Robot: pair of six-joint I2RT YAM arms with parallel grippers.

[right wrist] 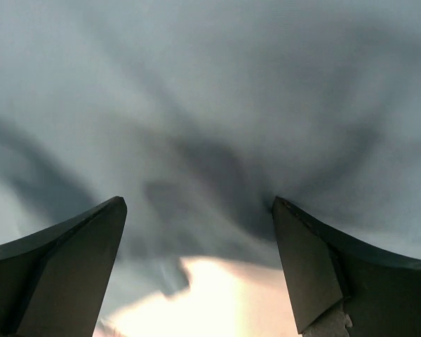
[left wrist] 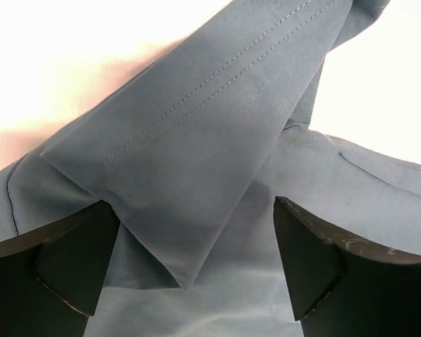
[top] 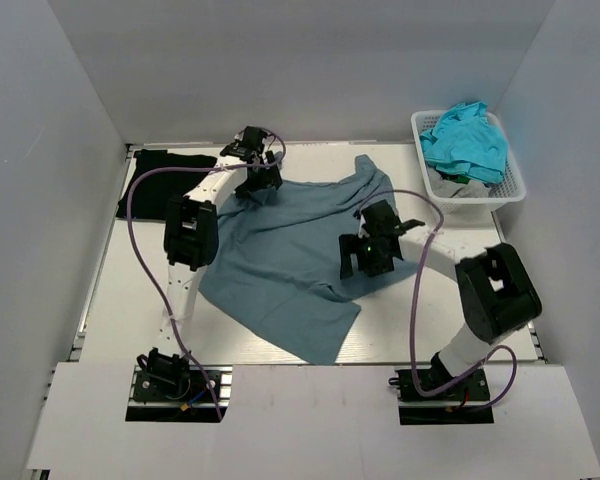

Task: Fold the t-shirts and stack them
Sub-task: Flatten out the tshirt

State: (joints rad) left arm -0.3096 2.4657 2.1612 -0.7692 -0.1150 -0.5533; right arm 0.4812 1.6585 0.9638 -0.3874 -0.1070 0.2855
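Note:
A dusty slate-blue t-shirt (top: 290,255) lies spread and rumpled across the middle of the table. My left gripper (top: 259,183) is open over its far left part. In the left wrist view a doubled-over stitched hem of the shirt (left wrist: 196,154) lies between my open left gripper (left wrist: 193,203), not pinched. My right gripper (top: 360,265) is open over the shirt's right side. In the right wrist view my right gripper (right wrist: 196,200) is close above blurred blue cloth (right wrist: 210,105). A folded black t-shirt (top: 163,182) lies at the far left. Turquoise t-shirts (top: 467,140) fill the basket.
A white lattice basket (top: 510,190) stands at the far right corner with a grey cloth under the turquoise ones. White walls close in the table on three sides. Purple cables loop beside both arms. Bare table shows at the near right (top: 420,310).

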